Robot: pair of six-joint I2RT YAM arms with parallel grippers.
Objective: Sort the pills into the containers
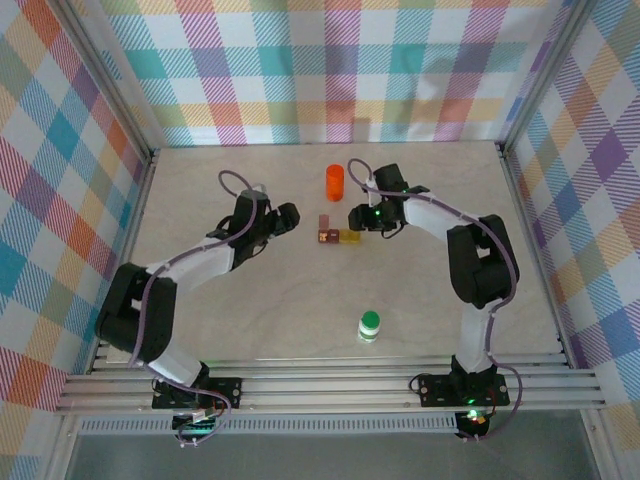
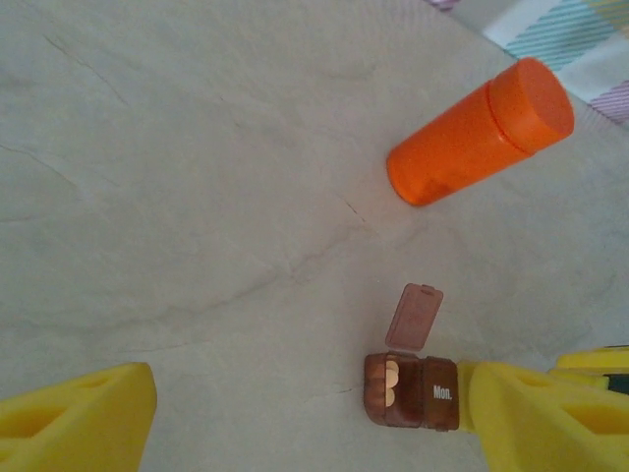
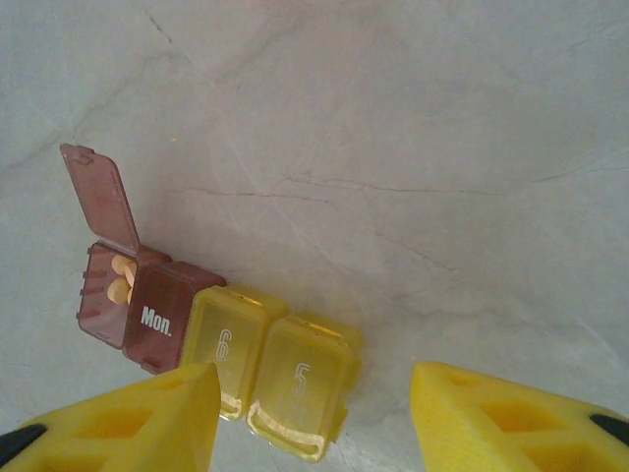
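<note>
Pills (image 3: 122, 278) sit in the open brown cell (image 3: 96, 313) of the pill organizer (image 1: 334, 236) at mid-frame, left gripper (image 2: 305, 408) and right gripper (image 3: 314, 393) both apart and empty, so shutting its lid (image 3: 98, 197) seems next.

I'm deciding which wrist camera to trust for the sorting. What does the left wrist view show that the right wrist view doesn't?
Left wrist, not right wrist: the orange bottle. Right wrist, not left wrist: yellow compartment 6 and yellow compartment 5, both closed. Both: the open brown compartment with its lid up and pale pills inside, and beside it the closed Mon. compartment.
</note>
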